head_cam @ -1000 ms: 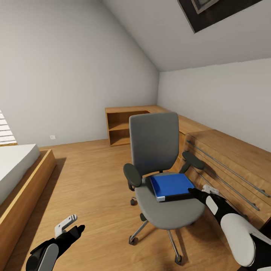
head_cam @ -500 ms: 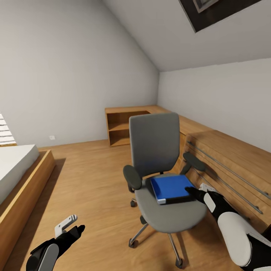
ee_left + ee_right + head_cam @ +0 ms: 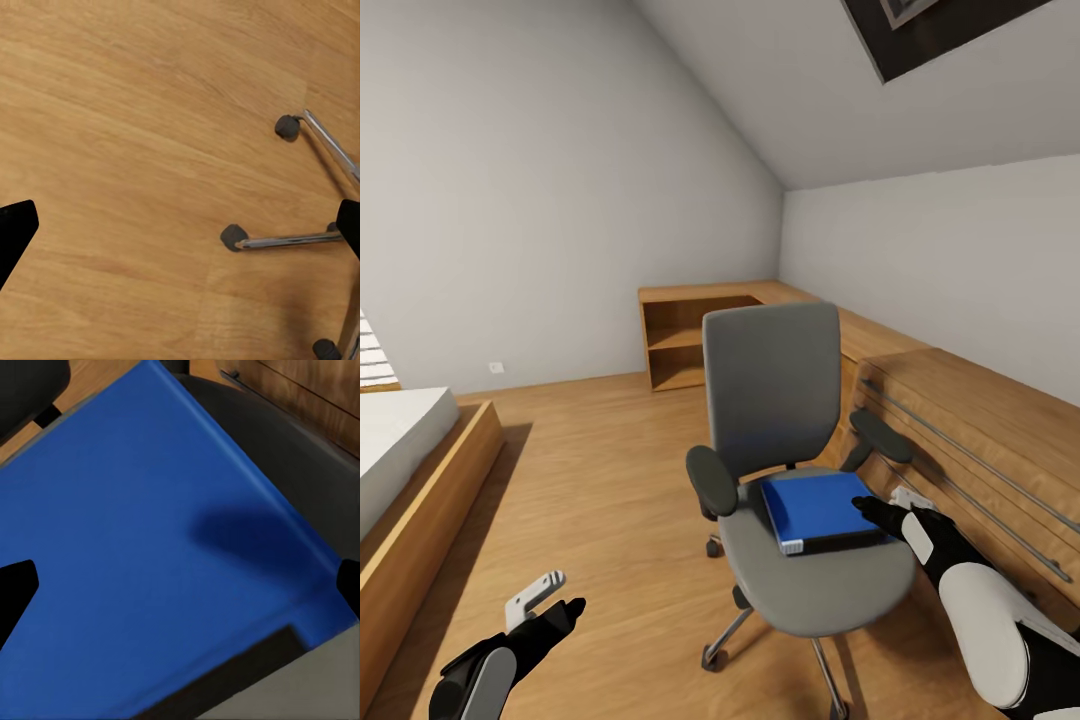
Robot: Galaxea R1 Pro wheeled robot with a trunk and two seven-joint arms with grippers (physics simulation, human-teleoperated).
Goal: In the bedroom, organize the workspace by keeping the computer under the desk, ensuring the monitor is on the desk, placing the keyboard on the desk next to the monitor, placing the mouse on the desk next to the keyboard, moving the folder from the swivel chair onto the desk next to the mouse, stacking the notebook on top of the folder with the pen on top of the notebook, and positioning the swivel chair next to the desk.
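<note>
The swivel chair (image 3: 770, 385) stands in the middle of the wooden floor, its grey seat turned toward me. The blue folder (image 3: 818, 508) lies flat on the right half of the seat. My right gripper (image 3: 882, 508) is open at the folder's right edge, just above the seat. In the right wrist view the folder (image 3: 165, 547) lies close under the open right gripper (image 3: 180, 589), wider than the gap between the fingertips. My left gripper (image 3: 552, 600) hangs open over bare floor, left of the chair. From the left wrist, the chair's chrome legs (image 3: 289, 240) and casters are seen beside the open left gripper (image 3: 180, 225).
A low oak shelving unit (image 3: 690, 340) stands at the back wall. A long oak cabinet (image 3: 980, 440) runs along the right wall, close behind the chair. A bed on a wooden frame (image 3: 410, 460) stands at the left. Open floor lies between the bed and the chair.
The view has shifted slightly. The right gripper has stayed at the folder's right edge and the left arm has not moved.
</note>
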